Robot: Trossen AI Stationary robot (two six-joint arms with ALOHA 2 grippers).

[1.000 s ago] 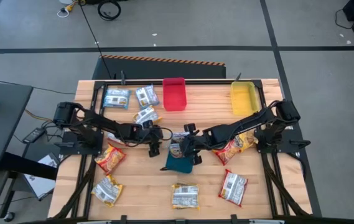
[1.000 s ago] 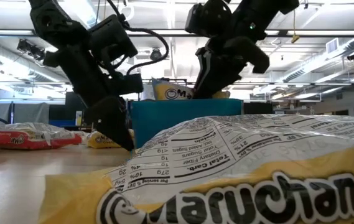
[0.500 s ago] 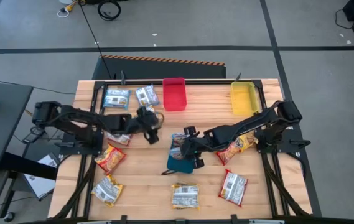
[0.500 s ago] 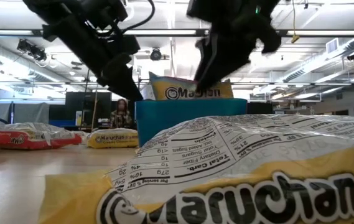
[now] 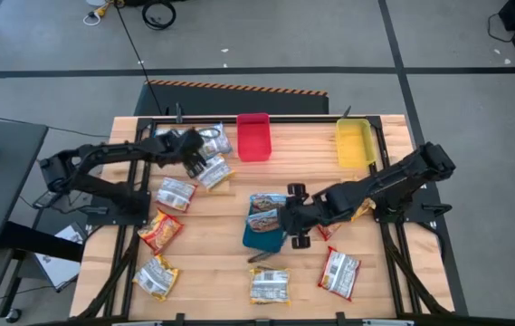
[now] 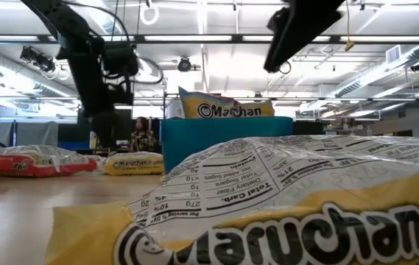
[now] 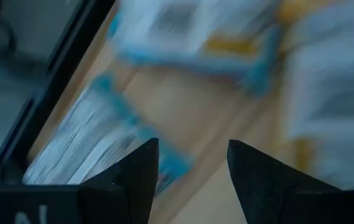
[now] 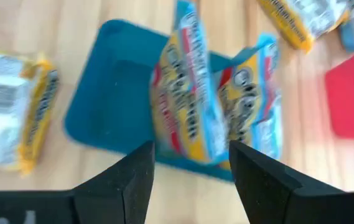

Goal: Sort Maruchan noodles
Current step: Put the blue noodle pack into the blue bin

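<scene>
Closest to the low camera, a yellow-edged Maruchan packet (image 6: 290,199) lies flat and fills the foreground, its nutrition panel facing up; in the high view it is the packet (image 5: 268,285) at the table's near edge, with a silver packet (image 5: 157,275) at the near left corner and a red-orange packet (image 5: 338,272) to its right. Further in, an orange packet (image 5: 158,230) lies on the left side. At mid-table sits the blue tray (image 5: 259,239), and two blue-trimmed packets (image 5: 264,211) rest in it, leaning over its far rim; the right wrist view shows the pair (image 8: 214,106) overlapping side by side inside the tray (image 8: 111,99). The right gripper (image 5: 299,226) is just beside the tray's right edge, its fingers spread apart and holding nothing, clear of the packets. Under the right arm another packet (image 5: 358,208) shows partly. Farther left a silver packet (image 5: 175,193) lies alone, then one (image 5: 214,173) just beside the left gripper (image 5: 194,156), which hangs over the far-left group with its fingers parted and empty. Beyond it lie two blue-silver packets (image 5: 168,142) (image 5: 215,139). At the far edge stand the red tray (image 5: 253,136) and the yellow tray (image 5: 354,143).
</scene>
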